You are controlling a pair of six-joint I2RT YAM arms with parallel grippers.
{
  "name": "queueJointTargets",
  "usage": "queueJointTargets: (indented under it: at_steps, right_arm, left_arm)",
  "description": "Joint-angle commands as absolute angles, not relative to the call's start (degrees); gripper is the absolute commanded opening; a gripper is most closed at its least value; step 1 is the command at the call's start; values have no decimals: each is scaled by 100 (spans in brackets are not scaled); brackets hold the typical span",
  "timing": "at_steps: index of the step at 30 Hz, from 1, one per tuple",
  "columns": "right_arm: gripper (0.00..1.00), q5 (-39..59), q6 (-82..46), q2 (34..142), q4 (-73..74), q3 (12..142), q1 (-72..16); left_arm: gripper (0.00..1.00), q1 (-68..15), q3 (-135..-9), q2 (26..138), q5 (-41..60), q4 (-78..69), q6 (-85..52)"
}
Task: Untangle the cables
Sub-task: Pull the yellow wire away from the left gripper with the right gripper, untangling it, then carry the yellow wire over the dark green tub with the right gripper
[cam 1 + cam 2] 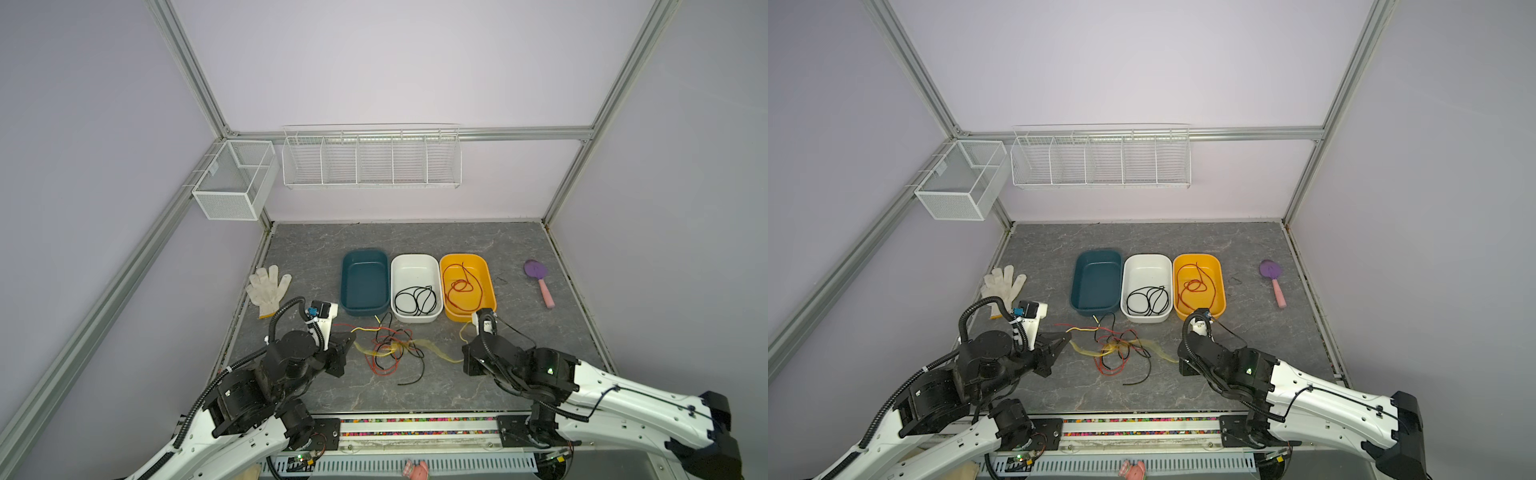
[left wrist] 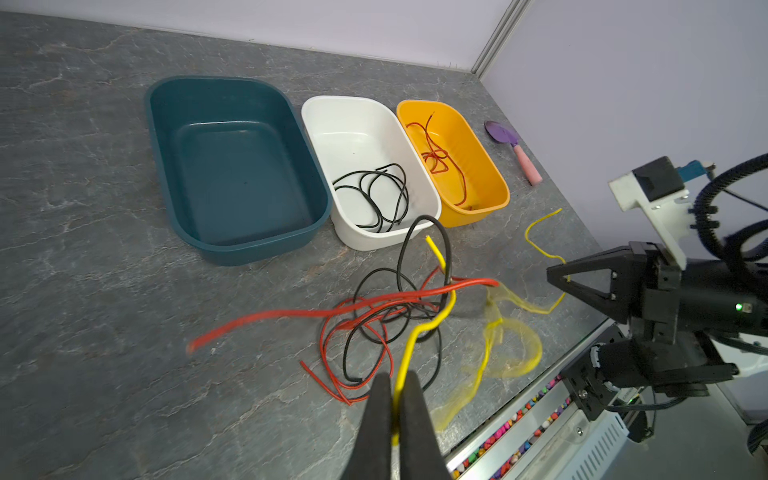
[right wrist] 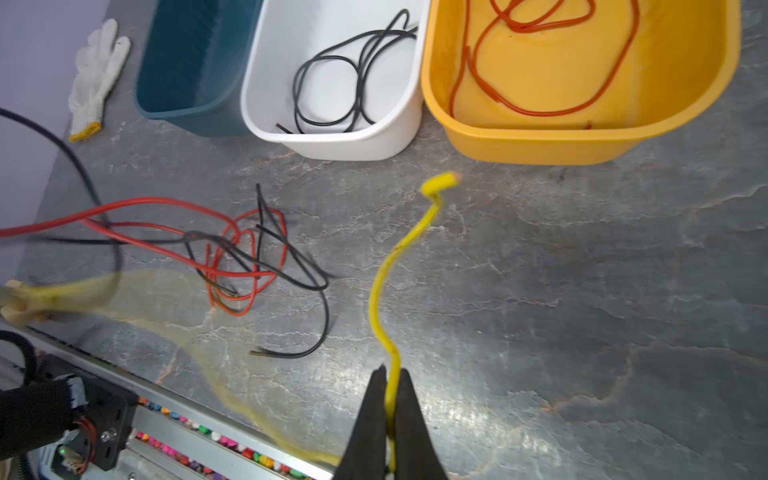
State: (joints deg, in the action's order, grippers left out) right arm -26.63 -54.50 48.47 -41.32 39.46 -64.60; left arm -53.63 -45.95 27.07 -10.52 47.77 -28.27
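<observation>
A tangle of thin red and black cables [image 1: 392,347] [image 1: 1121,349] lies on the grey table in front of the bins. My left gripper [image 2: 392,376] [image 1: 353,337] is shut on a yellow cable [image 2: 432,320] that runs up through the tangle [image 2: 395,307]. My right gripper [image 3: 390,370] [image 1: 464,354] is shut on a yellow cable [image 3: 382,282] whose free end curls toward the orange bin. A blurred yellow strand [image 1: 432,347] stretches between the two grippers. Whether it is one cable with the held pieces I cannot tell.
Three bins stand in a row behind the tangle: an empty teal bin [image 1: 363,282], a white bin [image 1: 415,270] with black cables, an orange bin [image 1: 487,270] with a red cable. A white glove [image 1: 268,289] lies left, a purple scoop [image 1: 538,278] right. A bead-filled rail [image 1: 415,426] borders the front.
</observation>
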Motion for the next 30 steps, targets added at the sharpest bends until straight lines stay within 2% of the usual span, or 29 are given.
queueJointTargets:
  at_steps: [1, 6, 15, 30]
  right_arm:
    - [6, -3089, -5709, 4635, -5442, 3867, -6176]
    - [6, -3041, -5652, 4282, -5885, 3848, -5800]
    - [6, -2553, -4803, 4023, -5277, 4348, -5751]
    - [6, -2062, -3330, 5897, -4877, 6318, -5567]
  left_arm:
    - [0, -5326, -4782, 2541, -1636, 5238, -2707]
    - [0, -5326, -4786, 2560, -1626, 5223, -2701]
    - [0, -5326, -4755, 3023, -892, 4916, -2344]
    - [0, -5326, -4173, 3218, 32, 3948, -1068]
